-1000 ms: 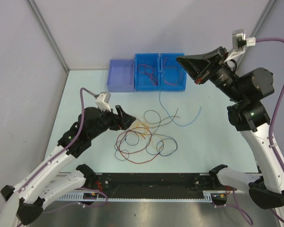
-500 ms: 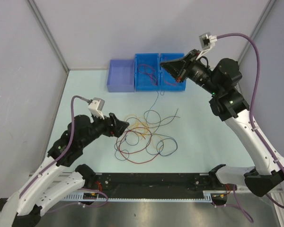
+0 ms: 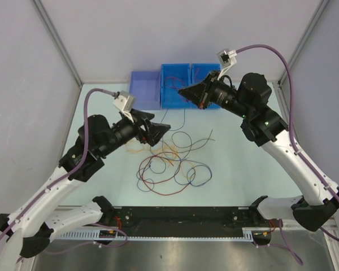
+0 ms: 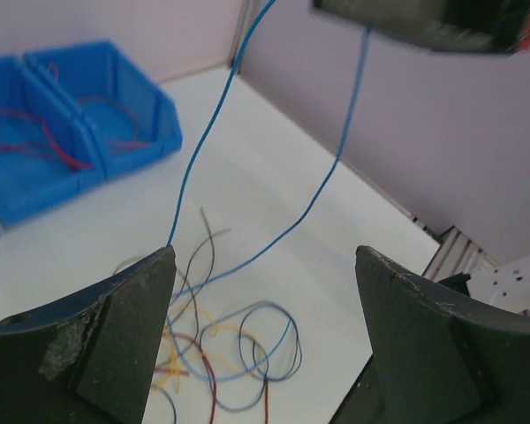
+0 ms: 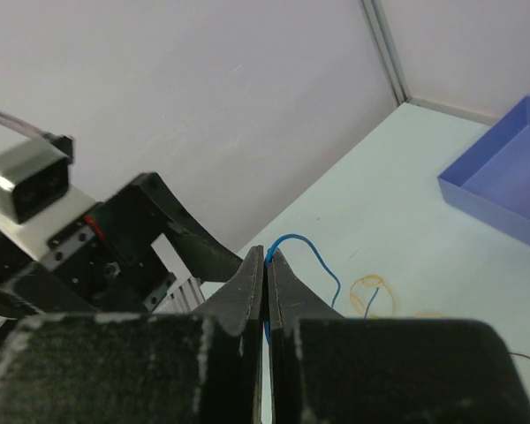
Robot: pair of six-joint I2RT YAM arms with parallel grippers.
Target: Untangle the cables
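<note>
Cables (image 3: 172, 164) lie tangled — right pincer (image 5: 265, 258) pinches 1 blue cable (image 5: 293, 237), left pincer (image 4: 263, 265) spread wide.

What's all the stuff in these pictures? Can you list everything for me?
tangled cables: many; red, orange-yellow, black and blue; middle of the table
blue cable: one; blue; hanging from the right gripper down to the tangle
red cables: a few; red; inside the blue bins
blue bins: two; bright blue; side by side at the back of the table
purple-blue bin: one; lighter purple-blue; just left of the blue bins
table: one; pale blue-green; under everything
purple arm cables: two; purple; one on each arm
left gripper: one; black; open, above the tangle's left side
right gripper: one; black; shut on the blue cable, near the blue bins
</note>
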